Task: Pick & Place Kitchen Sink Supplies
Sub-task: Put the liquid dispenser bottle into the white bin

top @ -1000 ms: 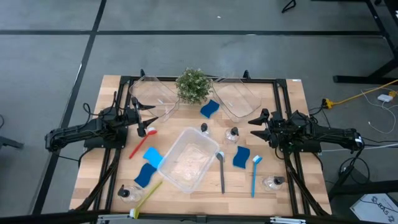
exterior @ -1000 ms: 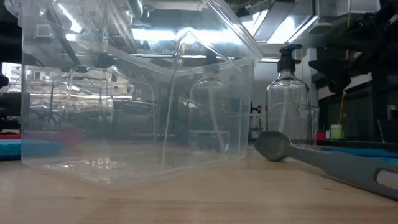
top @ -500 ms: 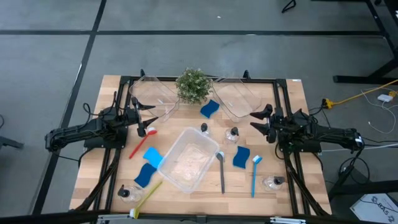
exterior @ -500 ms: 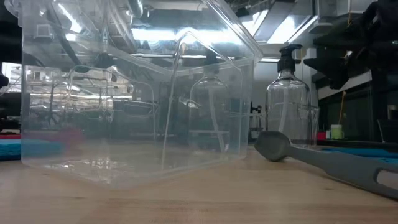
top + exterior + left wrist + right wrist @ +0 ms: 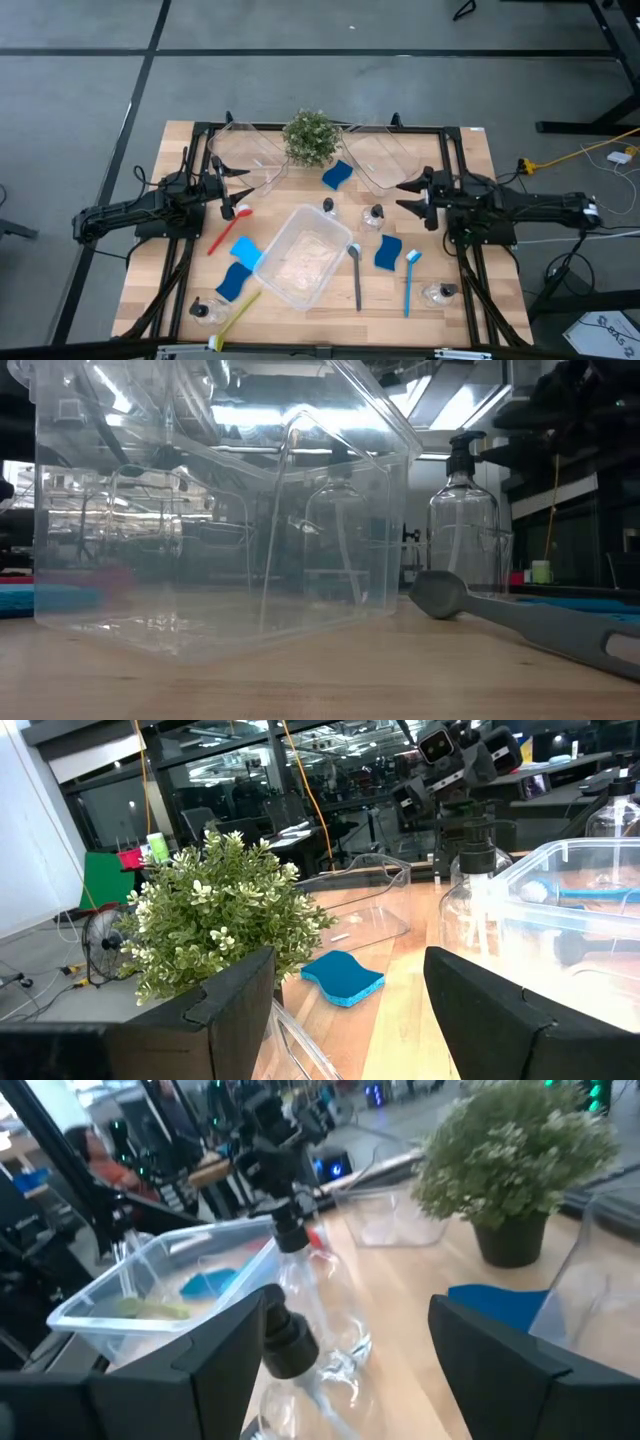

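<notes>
Two dark arms reach in over the wooden table (image 5: 470, 150) from opposite sides. At the left, the left claw (image 5: 236, 186) hangs spread wide and empty over the table, beside the head of a red brush (image 5: 228, 230) that lies slanted on the wood. Below that brush sit two blue sponges (image 5: 243, 249), one touching the other, and nearer the front edge a pump bottle (image 5: 206, 311) stands next to a yellow-green brush (image 5: 236, 317).

In the middle, a clear bin (image 5: 297, 257) rests tilted relative to the table edges, with nothing visible inside. Behind it a potted plant (image 5: 310, 137) stands between two more clear bins (image 5: 246, 155). A third sponge (image 5: 338, 175) lies just beside the plant, toward the right. Two small pump bottles (image 5: 374, 217) stand at the centre bin's far right corner, and a grey brush (image 5: 356, 275) lies along its right side.

Further right, a fourth sponge (image 5: 389, 252) lies next to a blue brush (image 5: 410, 282), with another pump bottle (image 5: 438, 293) standing near the handle. The right claw (image 5: 410, 196) hovers above the table, fingers wide apart and holding nothing, just right of the two standing bottles.
</notes>
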Controlling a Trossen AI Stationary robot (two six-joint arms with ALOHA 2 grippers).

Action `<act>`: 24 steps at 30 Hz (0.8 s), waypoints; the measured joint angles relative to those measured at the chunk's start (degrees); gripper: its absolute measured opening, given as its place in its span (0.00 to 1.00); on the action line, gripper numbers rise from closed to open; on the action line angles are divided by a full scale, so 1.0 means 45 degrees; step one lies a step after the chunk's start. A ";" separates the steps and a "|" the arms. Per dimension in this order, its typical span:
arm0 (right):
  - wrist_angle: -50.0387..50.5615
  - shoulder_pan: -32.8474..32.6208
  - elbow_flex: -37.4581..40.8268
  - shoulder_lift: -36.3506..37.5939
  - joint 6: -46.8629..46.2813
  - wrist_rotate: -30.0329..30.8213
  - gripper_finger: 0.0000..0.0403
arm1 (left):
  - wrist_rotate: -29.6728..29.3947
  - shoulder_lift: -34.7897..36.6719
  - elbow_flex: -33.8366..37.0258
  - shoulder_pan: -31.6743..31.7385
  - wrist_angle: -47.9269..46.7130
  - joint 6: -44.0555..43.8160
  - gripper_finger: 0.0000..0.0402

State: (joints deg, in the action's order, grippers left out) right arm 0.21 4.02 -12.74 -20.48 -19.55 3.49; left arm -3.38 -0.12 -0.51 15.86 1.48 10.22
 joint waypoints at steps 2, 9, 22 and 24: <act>-0.0029 -0.0139 -0.0311 -0.0581 -0.0071 0.0000 0.69 | 0.0000 -0.0005 -0.0003 0.0000 0.0000 0.0002 0.63; 0.0067 -0.0461 -0.1344 -0.2331 -0.0143 -0.0001 0.69 | -0.0005 -0.0005 -0.0004 0.0000 -0.0003 0.0000 0.63; 0.4575 -0.1263 -0.4650 -0.4465 0.3828 -0.0813 0.69 | -0.0002 -0.0004 -0.0001 0.0000 -0.0001 0.0004 0.63; 0.5136 -0.1299 -0.4982 -0.4490 0.3812 -0.0793 0.69 | 0.0000 -0.0005 -0.0005 0.0000 0.0000 0.0005 0.63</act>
State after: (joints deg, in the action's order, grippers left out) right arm 23.32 -1.83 -35.16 -40.69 -2.40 -0.08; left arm -3.38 -0.14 -0.54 15.86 1.48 10.24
